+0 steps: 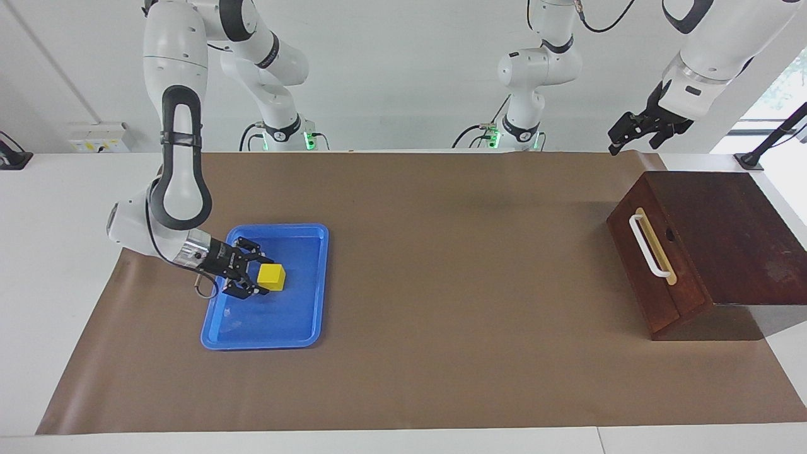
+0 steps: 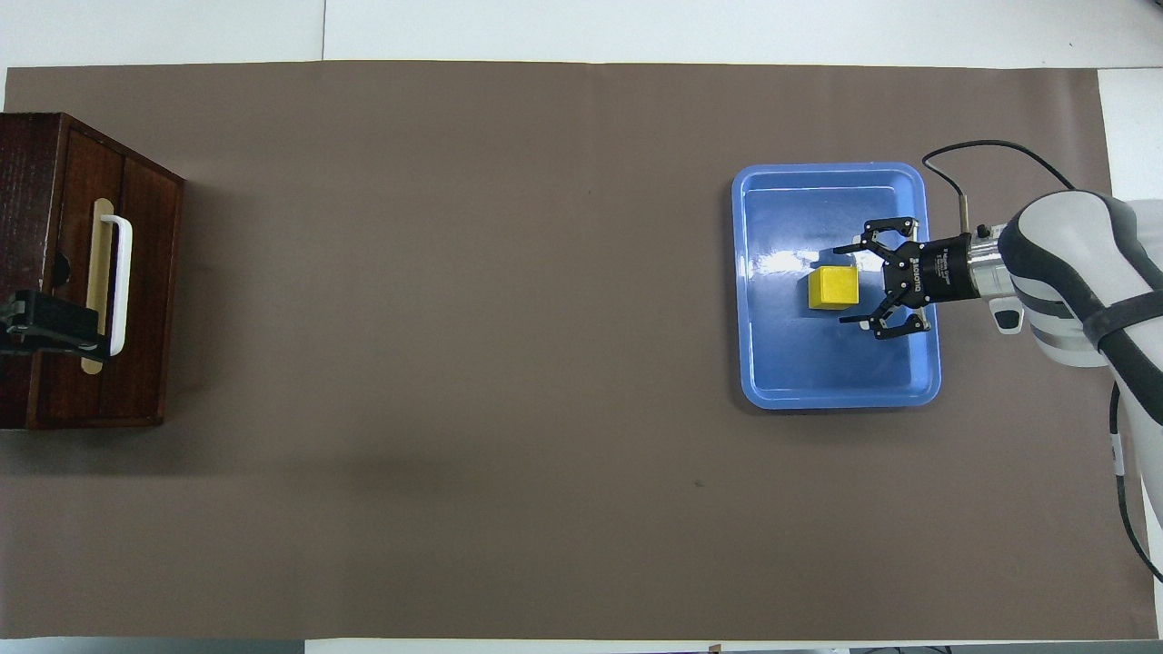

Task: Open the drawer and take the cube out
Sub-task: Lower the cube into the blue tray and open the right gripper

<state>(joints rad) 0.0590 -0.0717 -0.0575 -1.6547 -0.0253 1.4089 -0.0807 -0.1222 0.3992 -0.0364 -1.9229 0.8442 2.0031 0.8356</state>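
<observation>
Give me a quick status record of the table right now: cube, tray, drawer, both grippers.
cube: yellow, resting in the blue tray, not held
blue tray: at the right arm's end of the table
drawer: shut, at the left arm's end
right gripper: open, low over the tray, beside the cube
left gripper: open, raised in the air above the drawer, holding nothing
</observation>
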